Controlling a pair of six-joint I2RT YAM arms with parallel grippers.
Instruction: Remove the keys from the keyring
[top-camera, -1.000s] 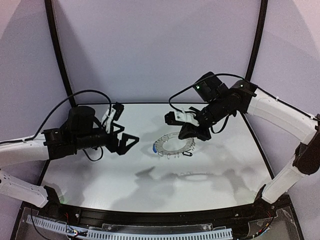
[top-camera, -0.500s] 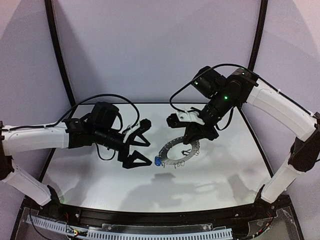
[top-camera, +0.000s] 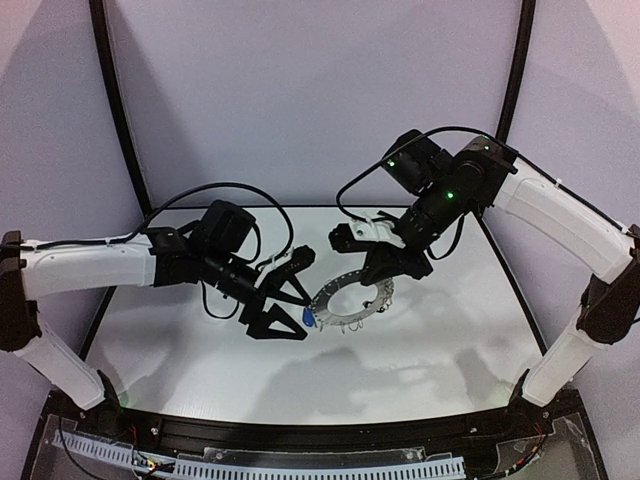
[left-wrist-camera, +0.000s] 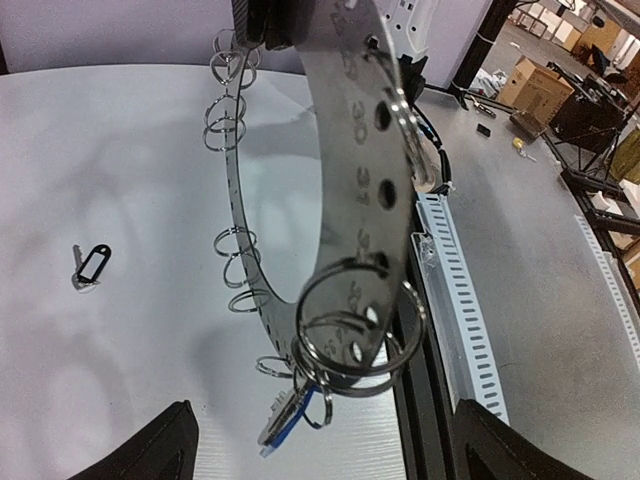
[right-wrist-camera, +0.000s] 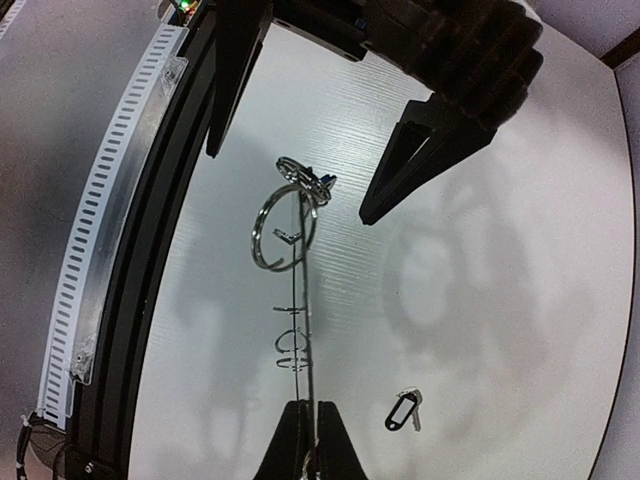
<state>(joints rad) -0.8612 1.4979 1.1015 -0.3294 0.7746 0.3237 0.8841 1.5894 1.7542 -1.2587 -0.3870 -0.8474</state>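
The keyring (top-camera: 330, 283), a flat grey ring fringed with wire loops, hangs tilted above the table, with my right gripper (top-camera: 385, 272) shut on its far rim. In the right wrist view the keyring (right-wrist-camera: 303, 330) runs edge-on out of the shut gripper (right-wrist-camera: 310, 425). The blue-headed key (top-camera: 310, 318) dangles from a split ring at its lower end. My left gripper (top-camera: 308, 295) is open with that end between its fingers. In the left wrist view the keyring (left-wrist-camera: 355, 150) fills the middle and the blue key (left-wrist-camera: 283, 428) hangs between the open gripper (left-wrist-camera: 325, 450). A black-headed key (left-wrist-camera: 90, 265) lies loose on the table.
The white table (top-camera: 180, 360) has a black front edge with a slotted cable rail (left-wrist-camera: 445, 290) beyond it. In the right wrist view the black-headed key (right-wrist-camera: 403, 410) lies to the right of the hanging ring. Black frame posts stand at the back corners.
My left arm has swung right until its open fingers straddle the ring's lower end. The right arm lifted and tilted the ring towards it. The left jaws have narrowed slightly.
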